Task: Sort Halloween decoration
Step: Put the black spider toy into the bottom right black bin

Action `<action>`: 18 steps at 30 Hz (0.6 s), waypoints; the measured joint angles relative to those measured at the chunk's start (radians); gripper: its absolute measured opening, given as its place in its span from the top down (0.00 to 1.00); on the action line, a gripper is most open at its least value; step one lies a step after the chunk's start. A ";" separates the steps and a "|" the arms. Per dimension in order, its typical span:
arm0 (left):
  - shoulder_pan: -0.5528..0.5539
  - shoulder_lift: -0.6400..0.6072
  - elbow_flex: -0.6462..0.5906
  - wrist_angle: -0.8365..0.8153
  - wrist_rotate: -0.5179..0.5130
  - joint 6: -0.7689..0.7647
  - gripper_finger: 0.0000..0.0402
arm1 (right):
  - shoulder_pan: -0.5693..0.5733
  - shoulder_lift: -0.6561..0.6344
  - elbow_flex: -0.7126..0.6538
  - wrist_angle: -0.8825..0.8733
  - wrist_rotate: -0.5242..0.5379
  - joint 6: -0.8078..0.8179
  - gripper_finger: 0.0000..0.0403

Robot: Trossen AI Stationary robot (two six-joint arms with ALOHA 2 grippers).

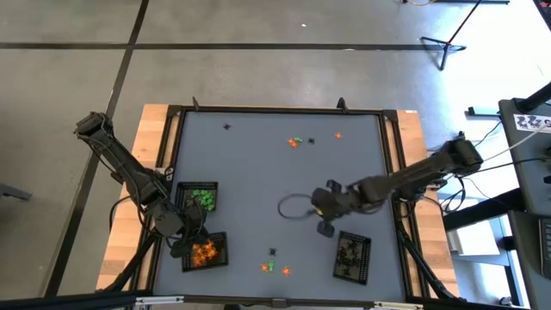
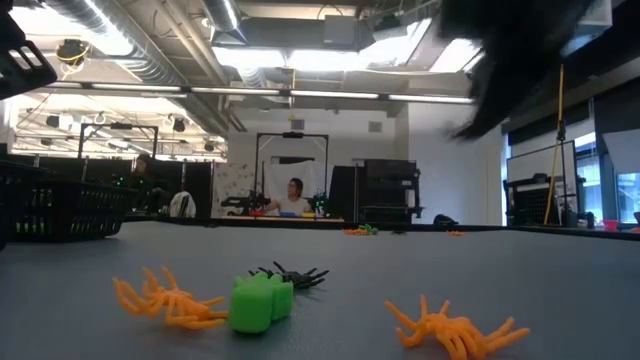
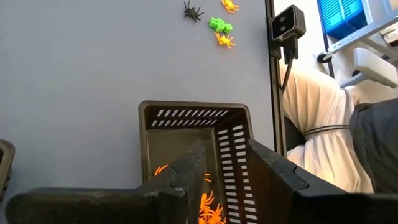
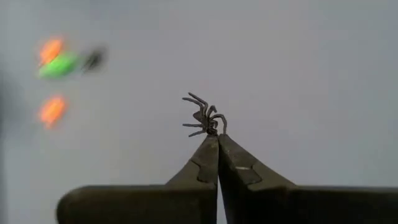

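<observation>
My right gripper [image 4: 217, 138] is clenched on a black spider [image 4: 204, 117] at its tips | black tray [image 1: 352, 256] lies just beside, toward the table's near edge | left gripper [image 3: 227, 163] hangs part-open over the orange tray [image 3: 186, 112], farther off.

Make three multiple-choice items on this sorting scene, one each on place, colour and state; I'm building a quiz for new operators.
1. Where is the left claw?
A. over the tray of orange trinkets
B. over the bare mat
C. off the table

2. What colour is the spider at the right claw tips?
A. orange
B. green
C. black

3. How is the right claw?
A. wide open
B. shut on the spider
C. out of view

Answers:
1 A, the left wrist view shows orange trinkets in the tray below its fingers.
2 C, it is dark against the grey mat.
3 B, the tips meet at the spider's legs.
</observation>
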 joint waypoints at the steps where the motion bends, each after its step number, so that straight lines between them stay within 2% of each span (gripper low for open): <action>1: 0.000 0.000 0.000 0.002 0.000 0.000 0.73 | 0.031 -0.006 0.029 -0.062 -0.016 0.005 1.00; 6: 0.000 0.000 0.000 0.004 0.000 0.000 0.73 | 0.190 -0.004 0.168 -0.309 -0.074 0.129 1.00; 14: 0.000 0.000 0.000 0.005 0.000 0.000 0.73 | 0.385 -0.003 0.206 -0.357 -0.137 0.460 1.00; 18: 0.000 0.000 0.000 0.005 0.000 0.000 0.73 | 0.448 -0.003 0.206 -0.391 -0.105 0.601 0.99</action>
